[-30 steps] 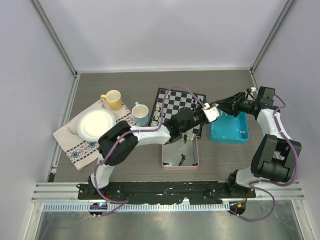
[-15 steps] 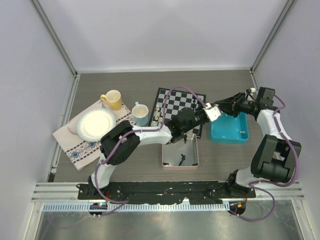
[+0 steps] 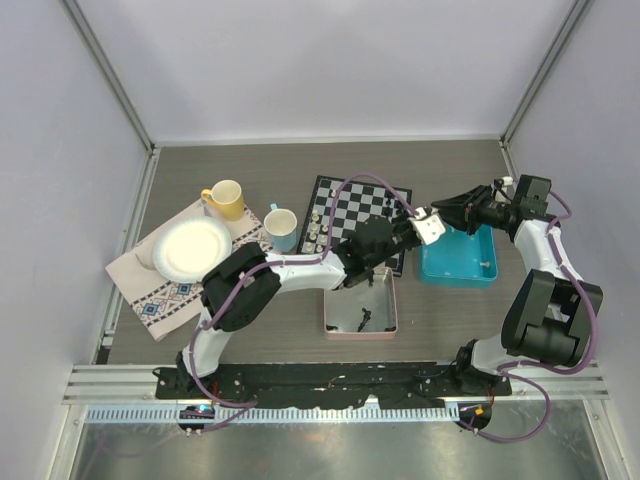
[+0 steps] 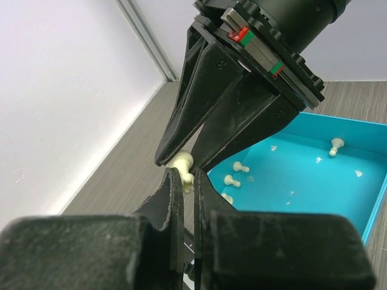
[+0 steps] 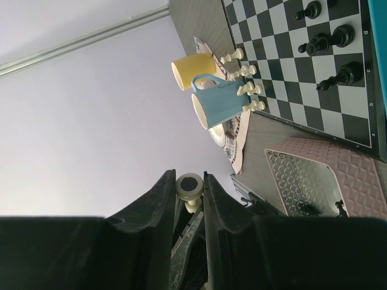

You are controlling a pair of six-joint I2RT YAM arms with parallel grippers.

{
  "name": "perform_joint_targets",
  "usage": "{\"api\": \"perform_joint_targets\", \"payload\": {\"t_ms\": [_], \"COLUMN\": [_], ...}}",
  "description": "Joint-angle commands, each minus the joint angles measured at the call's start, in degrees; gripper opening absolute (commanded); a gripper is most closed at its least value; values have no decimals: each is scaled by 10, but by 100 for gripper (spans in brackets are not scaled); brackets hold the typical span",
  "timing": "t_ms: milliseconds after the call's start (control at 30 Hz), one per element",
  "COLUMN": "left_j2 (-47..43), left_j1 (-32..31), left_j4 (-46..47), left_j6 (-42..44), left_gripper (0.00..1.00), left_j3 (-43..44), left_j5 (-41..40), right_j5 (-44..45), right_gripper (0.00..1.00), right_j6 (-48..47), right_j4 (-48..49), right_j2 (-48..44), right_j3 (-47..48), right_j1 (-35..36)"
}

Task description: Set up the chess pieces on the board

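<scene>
1 white chessman (image 4: 182, 163) tight in left end effector (image 4: 185, 181) and right end effector (image 5: 189, 179)

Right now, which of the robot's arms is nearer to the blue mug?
Left. The left arm stretches across just in front of the blue mug, close beside it. The right arm is far off, beyond the chessboard, beside the blue tray.

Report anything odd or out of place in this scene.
One off-white chess piece hangs above the blue tray, pinched by the right hand while the left hand is shut on it too. Two hands on one piece looks odd.
</scene>
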Motion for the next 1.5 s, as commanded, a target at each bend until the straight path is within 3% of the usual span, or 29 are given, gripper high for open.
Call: {"api": "perform_joint_targets", "payload": {"t_ms": [0,33,200,433,567,700,833,1067,1367,1467], "left_j2": [-14,-22,-68,-175,-220,-238,-200,-64,122,157], "left_j1": [-2,-2,5,45,89,189,280,351,364,365], "left_j4": [10,5,-55,-193,-352,-500,-628,-818,-911,-901], "left_j6": [-15,-19,-74,-185,-274,-387,-482,-500,-501,-508], "left_gripper": [0,0,0,0,0,0,0,0,0,0], "left_j3": [27,27,15,-6,32,98,185,372,600,608], "left_j5": [-33,-36,-47,-9,43,117,191,223,152,128], "right_j5": [-29,-30,-30,-6,23,45,86,120,99,91], "right_gripper": [32,45,67,75,78,79,82,84,85,85], "right_j6": [3,-3,-52,-191,-322,-587,-677,-698,-708,-711], "right_j4": [20,21,16,-64,-144,-229,-236,-205,-191,-184], "right_j2": [-26,-26,-29,-25,-20,-13,-11,10,20,17], "right_j3": [-1,0,9,43,79,151,158,144,115,103], "right_j1": [2,2,1,1,1,1,1,1,0,-3]}}
